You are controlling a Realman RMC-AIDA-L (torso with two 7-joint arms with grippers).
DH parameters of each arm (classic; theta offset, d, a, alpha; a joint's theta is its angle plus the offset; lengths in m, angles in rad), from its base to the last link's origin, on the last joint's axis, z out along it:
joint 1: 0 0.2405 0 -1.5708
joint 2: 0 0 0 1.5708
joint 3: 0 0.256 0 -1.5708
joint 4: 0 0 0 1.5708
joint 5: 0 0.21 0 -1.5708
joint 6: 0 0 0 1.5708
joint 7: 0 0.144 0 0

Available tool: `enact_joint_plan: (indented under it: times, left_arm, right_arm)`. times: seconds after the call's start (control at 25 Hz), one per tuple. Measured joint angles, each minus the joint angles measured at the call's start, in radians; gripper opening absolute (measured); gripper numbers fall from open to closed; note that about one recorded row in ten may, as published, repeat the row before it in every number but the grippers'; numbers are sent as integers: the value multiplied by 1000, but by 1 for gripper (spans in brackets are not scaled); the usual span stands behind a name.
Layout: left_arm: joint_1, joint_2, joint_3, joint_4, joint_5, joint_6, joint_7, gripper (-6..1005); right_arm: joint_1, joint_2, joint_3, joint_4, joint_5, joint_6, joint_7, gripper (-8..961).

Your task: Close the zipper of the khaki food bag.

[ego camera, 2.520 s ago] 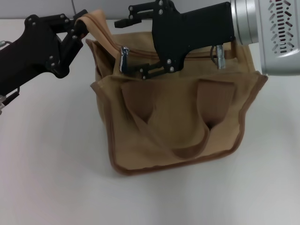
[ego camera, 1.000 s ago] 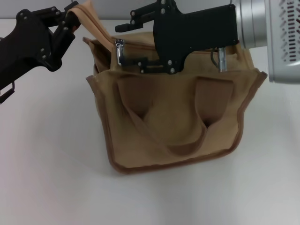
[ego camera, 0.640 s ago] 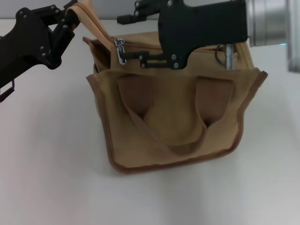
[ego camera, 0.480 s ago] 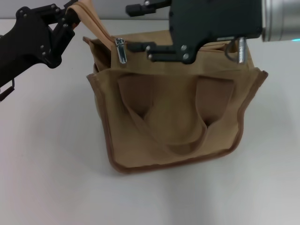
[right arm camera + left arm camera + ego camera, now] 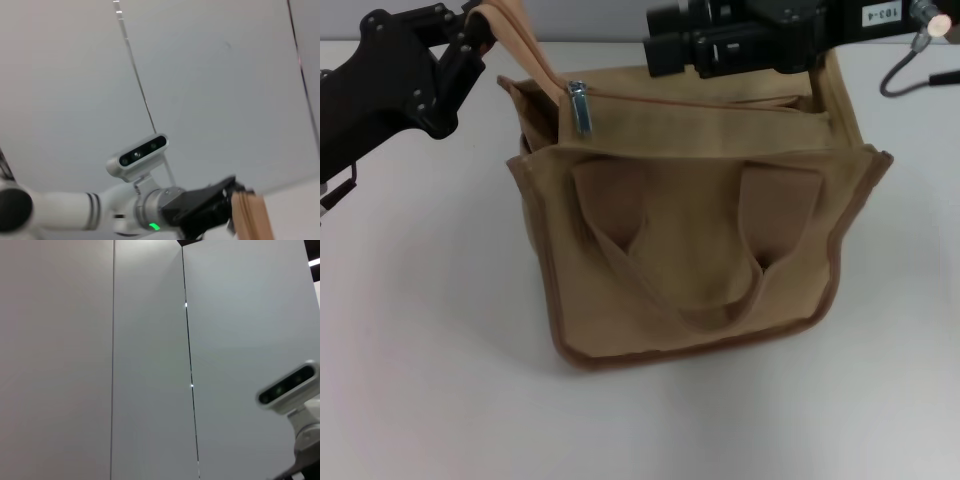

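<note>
The khaki food bag [image 5: 690, 270] stands upright on the white table, front pocket and one strap handle facing me. Its zipper [image 5: 700, 100] runs along the top, and the silver slider with its pull tab [image 5: 580, 107] hangs free at the bag's left end. My left gripper [image 5: 480, 30] is shut on the tan fabric tab at the zipper's left end, holding it up and to the left. The right wrist view also shows this left gripper [image 5: 227, 202] on the fabric tab. My right gripper [image 5: 665, 42] hovers open above the bag's top rear edge, touching nothing.
The white table [image 5: 420, 350] spreads in front of and to the left of the bag. A cable [image 5: 910, 70] loops off the right arm at the upper right. The left wrist view shows only wall panels and the right arm's wrist camera [image 5: 290, 387].
My right gripper rose and swung rightward off the bag. The slider's pull tab still hangs loose. The left gripper kept its hold.
</note>
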Motion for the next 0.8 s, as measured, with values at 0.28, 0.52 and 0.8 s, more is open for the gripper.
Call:
enact_joint_plan:
  times: [0.28,0.52,0.8]
  left_arm:
    - [0,-2,-1,0,0,3,3,33]
    - [-1,-3,8,0,0,2,5,33]
    - [-1,-4,11,-28,1,-2,23,33]
  right_arm:
    - [92,-51,-1,282,-5,-18,138,507]
    - [125,-40,-8,344,-27,18,197,507]
    - [141,-22,-12,389,-77,66,223,507]
